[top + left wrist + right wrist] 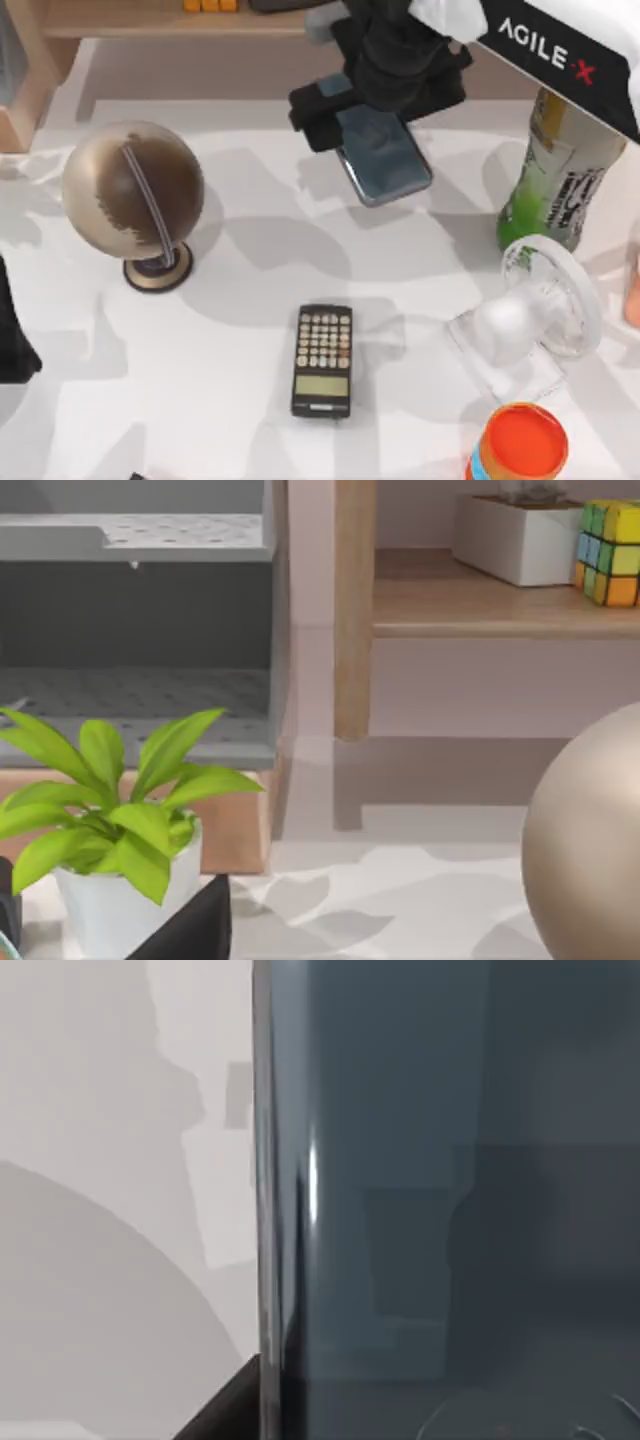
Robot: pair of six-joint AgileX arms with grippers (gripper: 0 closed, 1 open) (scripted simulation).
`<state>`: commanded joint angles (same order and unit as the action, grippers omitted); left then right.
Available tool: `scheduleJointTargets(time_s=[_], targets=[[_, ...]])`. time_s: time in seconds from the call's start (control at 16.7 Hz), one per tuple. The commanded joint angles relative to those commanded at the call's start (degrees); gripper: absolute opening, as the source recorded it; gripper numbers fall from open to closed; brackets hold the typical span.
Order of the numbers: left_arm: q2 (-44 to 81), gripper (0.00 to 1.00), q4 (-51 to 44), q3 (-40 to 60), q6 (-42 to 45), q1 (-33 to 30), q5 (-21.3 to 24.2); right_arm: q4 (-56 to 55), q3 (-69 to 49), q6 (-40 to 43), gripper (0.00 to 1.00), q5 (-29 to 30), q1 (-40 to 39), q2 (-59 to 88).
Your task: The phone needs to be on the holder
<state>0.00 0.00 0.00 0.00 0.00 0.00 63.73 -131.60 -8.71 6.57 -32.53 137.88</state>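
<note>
Right pincer (372,120) clenched on phone (384,155), far side of counter (240,400) | phone's long axis angled toward holder (530,320), near right | right arm nearer | left arm parked at left edge

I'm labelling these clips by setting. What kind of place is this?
Probably a rendered desk or study corner: a beige globe on a round stand, a black button-grid calculator and a potted green plant share a white table beside wooden shelving.
</note>
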Motion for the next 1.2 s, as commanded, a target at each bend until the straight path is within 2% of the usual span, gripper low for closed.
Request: scheduleJointTargets(time_s=[0.54, 1.2], targets=[[0.0, 1.00, 0.0, 0.0, 0.0, 0.0, 0.0, -20.1, 32.2, -5.9, 0.00, 15.1, -3.6, -34.9], [0.0, 1.00, 0.0, 0.0, 0.0, 0.0, 0.0, -47.3, 80.9, -13.6, 0.00, 34.8, 1.1, -71.7]])
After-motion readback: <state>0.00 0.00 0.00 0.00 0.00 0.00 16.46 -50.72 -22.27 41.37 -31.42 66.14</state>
